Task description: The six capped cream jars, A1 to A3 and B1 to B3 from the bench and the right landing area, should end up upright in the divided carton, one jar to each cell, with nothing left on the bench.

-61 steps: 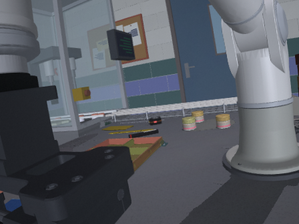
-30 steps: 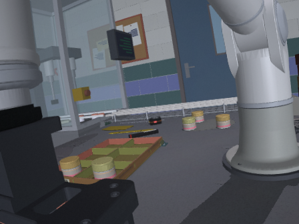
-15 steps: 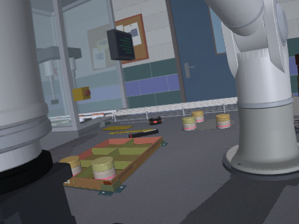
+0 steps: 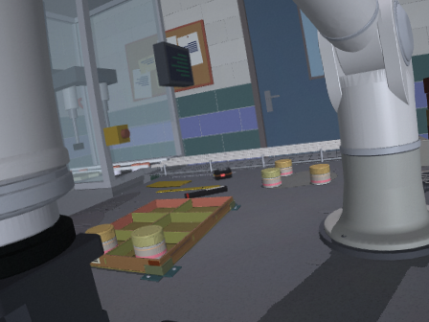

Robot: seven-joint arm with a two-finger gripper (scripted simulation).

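Observation:
A cream jar [image 4: 102, 237] with a tan cap stands upright in a near cell of the divided carton [image 4: 164, 227], partly hidden behind my arm. A second jar [image 4: 149, 241] stands upright in the cell next to it. My gripper's dark body fills the lower left corner, but its fingers are out of view. Three more jars stand far back on the bench: one [image 4: 271, 177] at the left, one [image 4: 284, 166] behind it, one [image 4: 320, 174] at the right. I see no sixth jar.
The robot's white base [image 4: 383, 191] stands at the right. A black and red bar [image 4: 206, 191] and flat yellow plates [image 4: 168, 184] lie behind the carton. A low rail runs along the back.

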